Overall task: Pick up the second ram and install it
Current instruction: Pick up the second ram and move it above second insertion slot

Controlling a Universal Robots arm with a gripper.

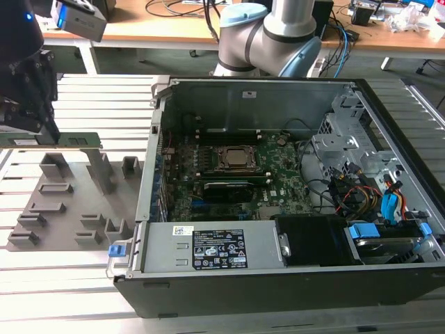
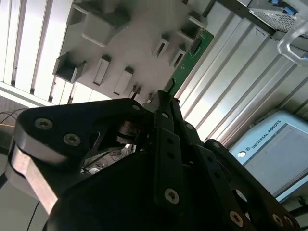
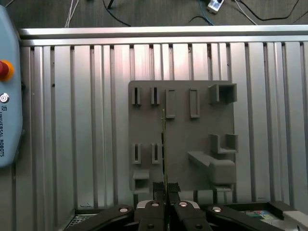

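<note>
The second ram [image 1: 78, 141] is a narrow green stick held level at the exterior view's left, just above the grey holder plate [image 1: 69, 209]. My gripper [image 1: 47, 137] is shut on it near its middle. In the first wrist view the stick [image 3: 163, 144] shows edge-on as a thin line running out from my gripper [image 3: 166, 199] over the holder plate [image 3: 192, 139]. In the second wrist view its green end [image 2: 192, 50] sticks out past my gripper [image 2: 161, 98]. The open computer case [image 1: 257, 94] lies at the exterior view's right, with the green motherboard [image 1: 278, 170] and CPU socket [image 1: 236, 158] inside.
Grey holder blocks [image 1: 52, 165] stand up from the plate under the stick. The case's near wall [image 1: 208, 247] and left rim [image 1: 154, 139] rise between the plate and the motherboard. Cables and drives [image 1: 375, 202] crowd the case's right side. A teach pendant [image 3: 7, 96] lies on the slatted table.
</note>
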